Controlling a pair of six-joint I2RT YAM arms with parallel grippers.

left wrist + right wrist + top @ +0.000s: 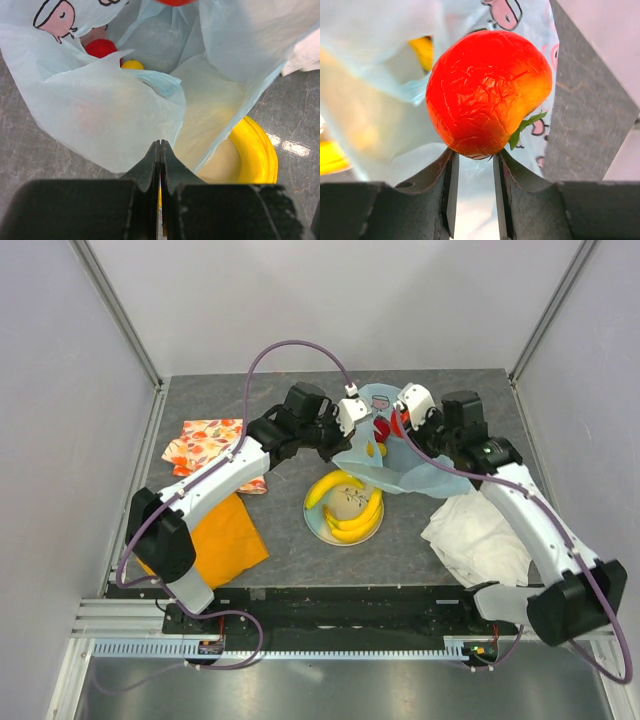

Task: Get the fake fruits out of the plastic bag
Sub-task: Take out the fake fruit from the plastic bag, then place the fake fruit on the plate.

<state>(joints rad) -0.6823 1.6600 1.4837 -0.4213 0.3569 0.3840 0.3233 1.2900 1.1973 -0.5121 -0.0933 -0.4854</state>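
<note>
Thin blue plastic bag is pinched at its edge by the left gripper, jaws closed on the film, probably to keep the mouth open. Right gripper clamps the red fruit at the opening; a small yellow fruit sits inside.

bananas on plate, bag behind — touching
</note>
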